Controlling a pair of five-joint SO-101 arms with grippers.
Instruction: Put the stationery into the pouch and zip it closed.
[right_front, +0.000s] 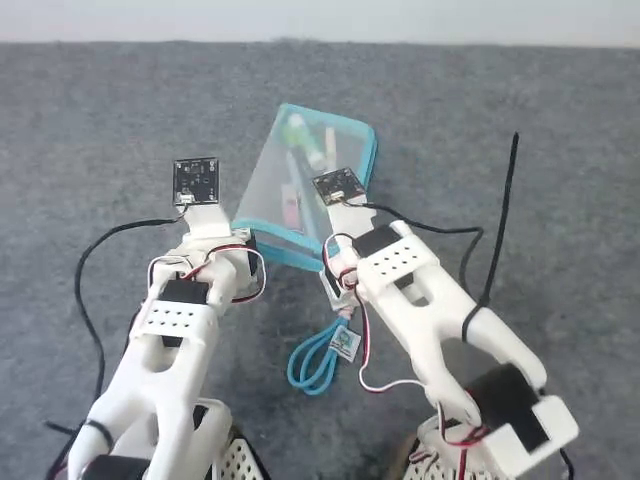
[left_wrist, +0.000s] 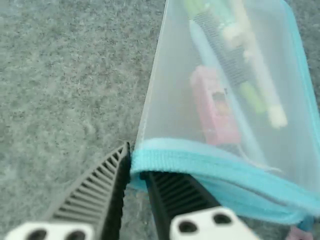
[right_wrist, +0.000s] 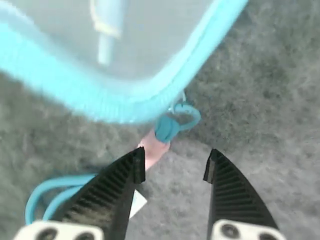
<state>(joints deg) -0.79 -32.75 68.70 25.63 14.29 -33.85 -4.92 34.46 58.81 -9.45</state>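
Pouch (right_front: 305, 190), stationery (left_wrist: 220, 100) inside, on worktop (right_front: 100, 120): zipping step.
My left gripper (left_wrist: 136, 165) clamps the pouch's corner; my right gripper (right_wrist: 176, 155), spread open, hovers at its zip pull (right_wrist: 167, 127), likely next to pinch and drag.

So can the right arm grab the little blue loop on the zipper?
Probably yes. The right arm's jaws stand open, and the zipper loop sits just ahead of the gap between them, at the pouch corner. Nothing lies across the way, though a pink piece beside it might get caught too.
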